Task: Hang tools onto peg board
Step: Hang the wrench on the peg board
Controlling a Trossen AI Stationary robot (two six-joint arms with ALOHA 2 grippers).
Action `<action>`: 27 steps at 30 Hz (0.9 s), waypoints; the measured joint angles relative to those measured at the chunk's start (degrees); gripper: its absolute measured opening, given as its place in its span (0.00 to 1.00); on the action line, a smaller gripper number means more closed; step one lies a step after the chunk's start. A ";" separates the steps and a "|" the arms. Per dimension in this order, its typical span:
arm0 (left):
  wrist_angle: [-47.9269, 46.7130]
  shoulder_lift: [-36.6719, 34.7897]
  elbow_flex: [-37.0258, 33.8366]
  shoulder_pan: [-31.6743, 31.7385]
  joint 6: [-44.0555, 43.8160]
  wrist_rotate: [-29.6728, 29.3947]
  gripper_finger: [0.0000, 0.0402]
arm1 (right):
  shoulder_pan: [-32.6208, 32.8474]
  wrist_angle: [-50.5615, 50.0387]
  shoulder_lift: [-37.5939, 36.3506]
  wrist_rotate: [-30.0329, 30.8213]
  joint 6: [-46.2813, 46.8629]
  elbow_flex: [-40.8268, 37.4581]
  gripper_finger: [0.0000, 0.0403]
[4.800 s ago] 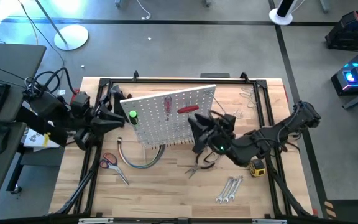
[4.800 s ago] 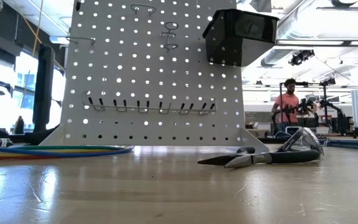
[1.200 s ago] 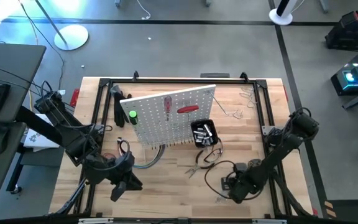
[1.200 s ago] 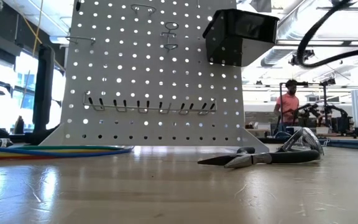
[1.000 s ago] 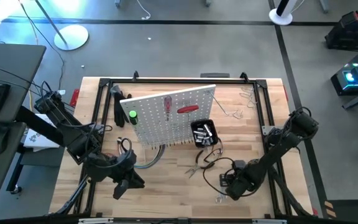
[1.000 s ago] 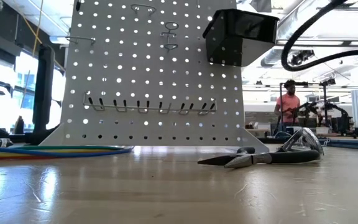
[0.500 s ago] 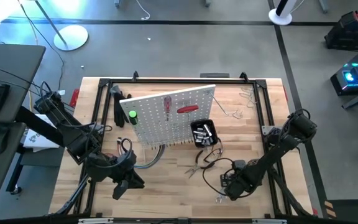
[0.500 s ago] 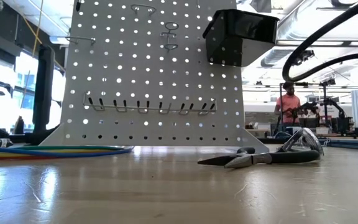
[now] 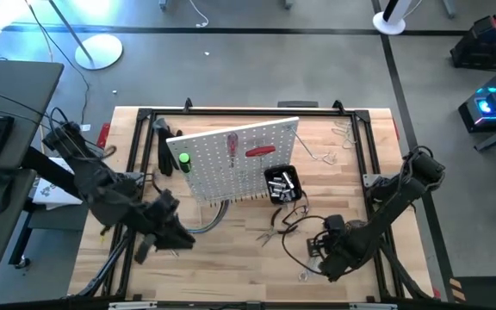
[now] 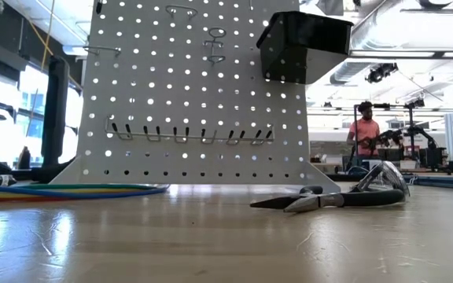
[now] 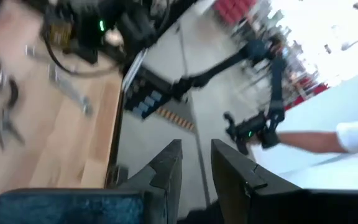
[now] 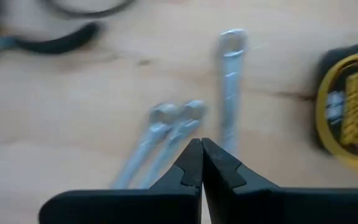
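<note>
The white peg board [image 9: 231, 159] stands tilted at the table's middle. A red-handled screwdriver [image 9: 259, 151] and a green-handled one [image 9: 183, 160] hang on it, and a black bin [image 9: 282, 185] is fixed to it. Black-handled pliers [image 9: 275, 228] lie flat in front of it. Three silver wrenches [image 12: 179, 130] lie near the front edge. My right gripper [image 12: 201, 146] hovers shut above them, pointing down, with nothing in it. My left gripper [image 11: 196, 149] is raised at the front left, with a narrow gap between its fingers and nothing visible in that gap. The scissors' blade tips show beside my left gripper.
A curved bundle of coloured cables [image 9: 205, 222] lies in front of the board. A yellow tape measure [image 12: 350, 106] sits beside the wrenches. Metal clamps [image 9: 343, 133] lie at the far right. A black frame [image 9: 368, 146] runs round the table. A person [image 10: 362, 130] stands far behind.
My left gripper has come down and moved toward the table's front edge, tipping up toward level. My right gripper has come down and across to just above the wrenches, which stay on the table. The right arm's cable loop has left the low view.
</note>
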 joint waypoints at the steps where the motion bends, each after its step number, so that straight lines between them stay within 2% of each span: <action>1: 0.15 -0.74 0.04 0.02 0.92 -0.79 0.19 | 0.24 -0.75 -0.03 0.96 0.10 1.23 0.01; 5: 0.00 -3.51 0.07 0.19 3.63 -4.33 0.19 | 0.23 -5.91 -0.02 0.97 -0.06 4.00 0.01; 13: -0.53 -4.76 0.07 0.45 5.79 -6.30 0.19 | 0.18 2.24 0.69 -0.97 0.22 2.09 0.02; 18: -0.61 -4.31 0.07 0.45 6.71 -6.22 0.19 | -1.73 5.24 0.94 -1.04 -2.41 -1.65 0.20; 23: -0.57 -4.31 0.07 0.45 5.97 -6.38 0.19 | -6.95 8.21 0.94 -6.51 -21.68 -5.23 0.42; 27: -0.55 -4.31 0.07 0.43 4.14 -6.38 0.19 | -9.89 9.16 0.94 -8.75 -31.81 -6.11 0.48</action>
